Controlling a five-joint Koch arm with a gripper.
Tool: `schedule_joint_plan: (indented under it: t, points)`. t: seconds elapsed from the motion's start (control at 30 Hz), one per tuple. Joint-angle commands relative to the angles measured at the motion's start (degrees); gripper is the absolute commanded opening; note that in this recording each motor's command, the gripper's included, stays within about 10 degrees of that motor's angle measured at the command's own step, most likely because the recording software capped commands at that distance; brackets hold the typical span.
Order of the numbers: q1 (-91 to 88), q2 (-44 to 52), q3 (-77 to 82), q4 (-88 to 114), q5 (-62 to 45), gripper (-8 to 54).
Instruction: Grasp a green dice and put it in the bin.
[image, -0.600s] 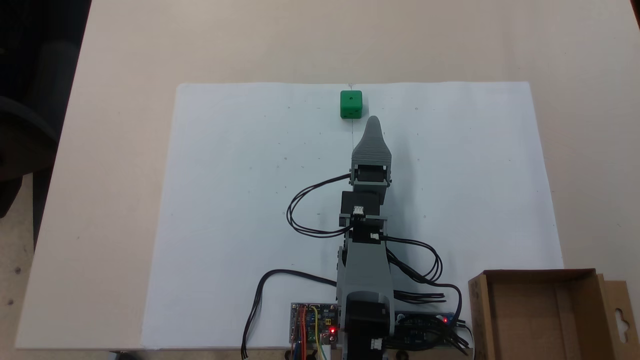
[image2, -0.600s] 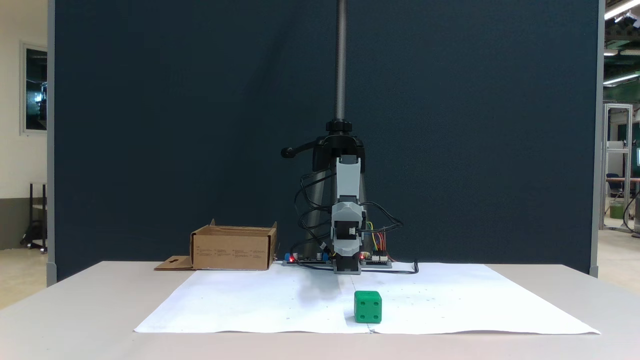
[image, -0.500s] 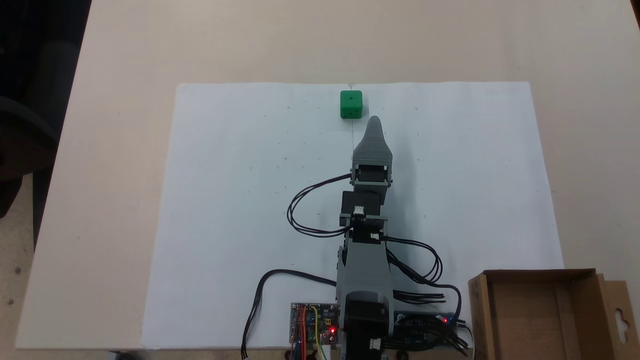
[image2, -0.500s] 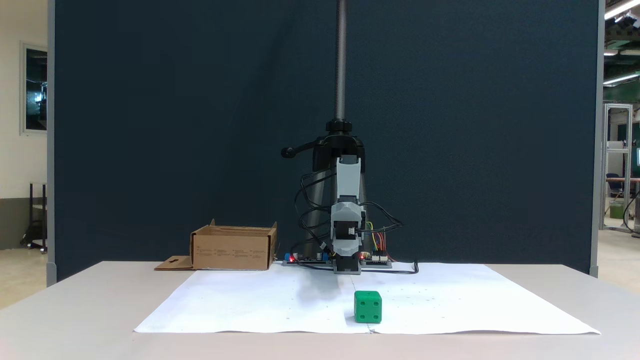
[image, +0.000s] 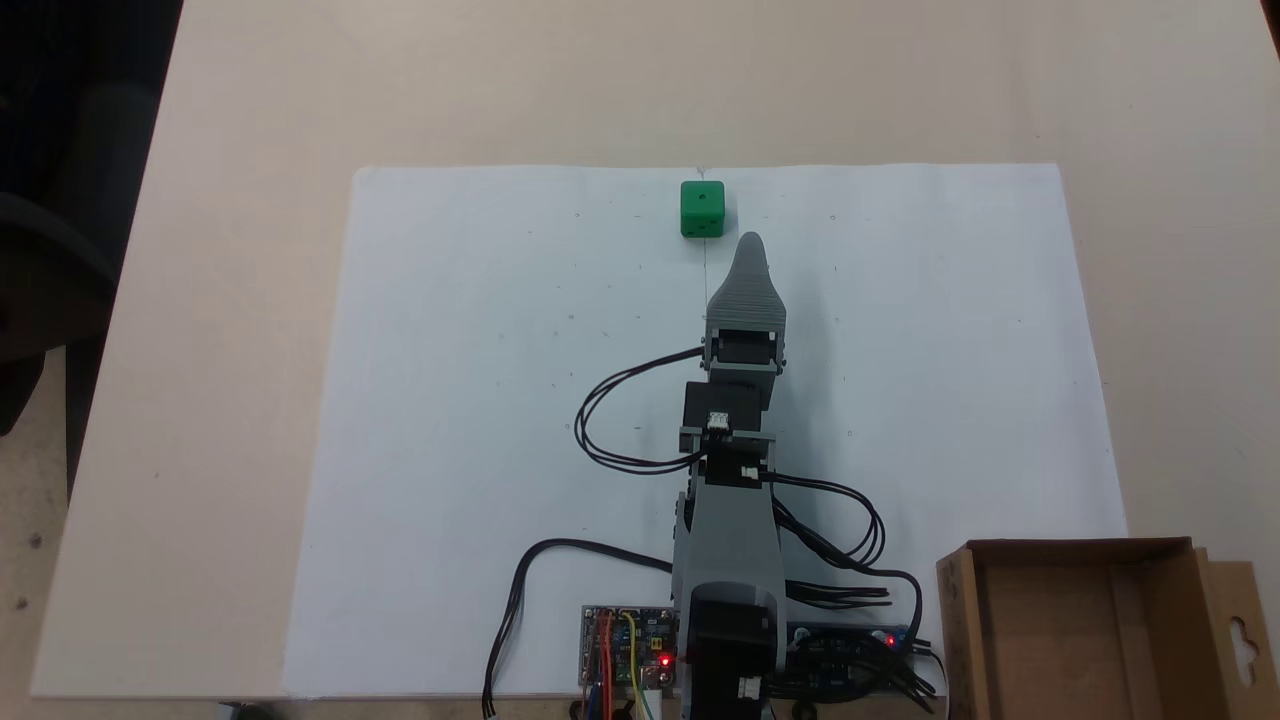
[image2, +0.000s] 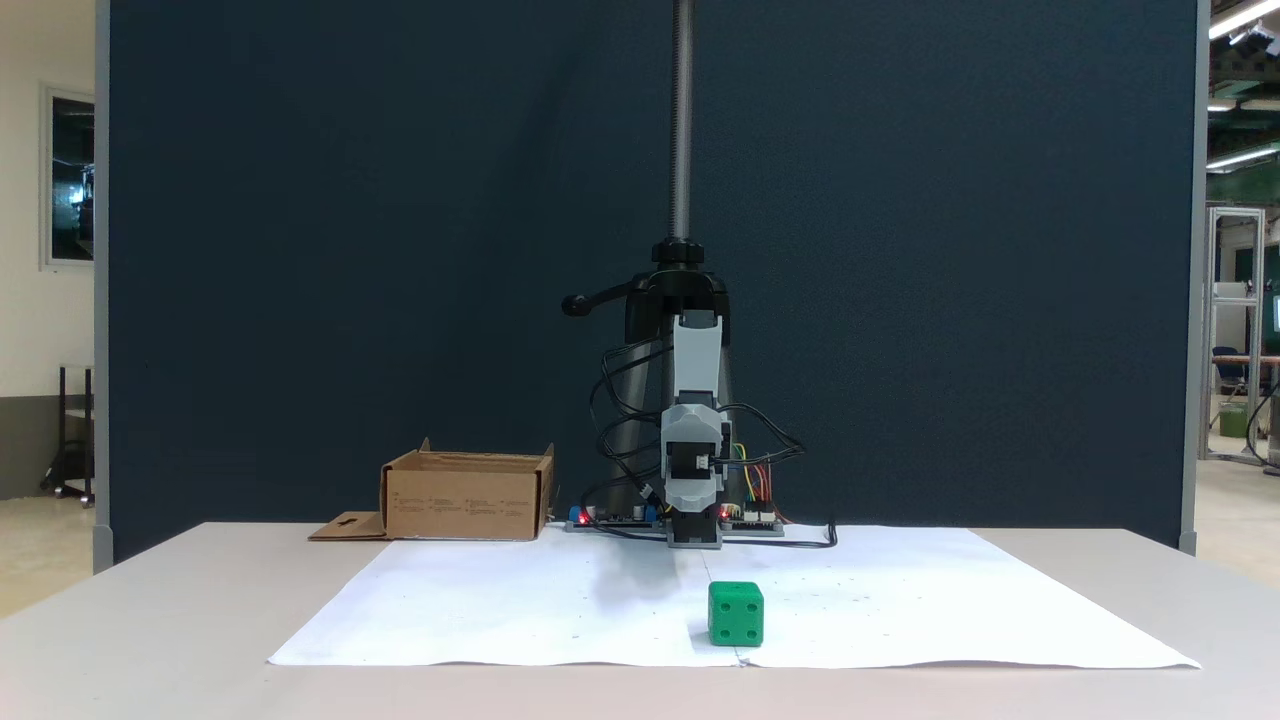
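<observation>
One table (image: 200, 350), pale beige top, seen from above and from the front. One dark blue partition (image2: 350, 250), upright behind the table in the front view. One white paper sheet (image: 480, 380), flat on the table, lower edge near the arm's base in the view from above. One arm (image: 728, 520), grey and black, stretched over the sheet's middle, black cables looped on both sides; base with circuit boards (image: 625, 645) and red lights at the sheet's lower edge. One bin (image: 1075, 630), brown cardboard, open-topped, on the sheet's lower right corner in the view from above, left of the arm's base in the front view (image2: 465, 495); side flap with keyhole cutout. One gripper (image: 748, 245), grey, single tapered tip visible from above, jaws stacked one behind the other; spread or closed state not determinable; nothing seen held. One green dice (image: 702, 208), resting on the sheet close to its far edge from the base, just beyond and slightly left of the gripper tip from above, apart from it; four dark pips facing the front camera (image2: 736, 613).
</observation>
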Motion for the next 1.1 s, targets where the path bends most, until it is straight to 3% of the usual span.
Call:
schedule_joint_plan:
  t: [0.0,0.5,0.8,1.07]
  points:
    - [0.3,6.3,4.0,-4.0,-4.0,44.6]
    - [0.4,6.3,4.0,-2.5,-4.3,44.3]
    - [0.2,6.3,0.3,-2.0,-4.3,39.6]
    - [0.5,5.7,-15.4,24.4,-4.3,39.6]
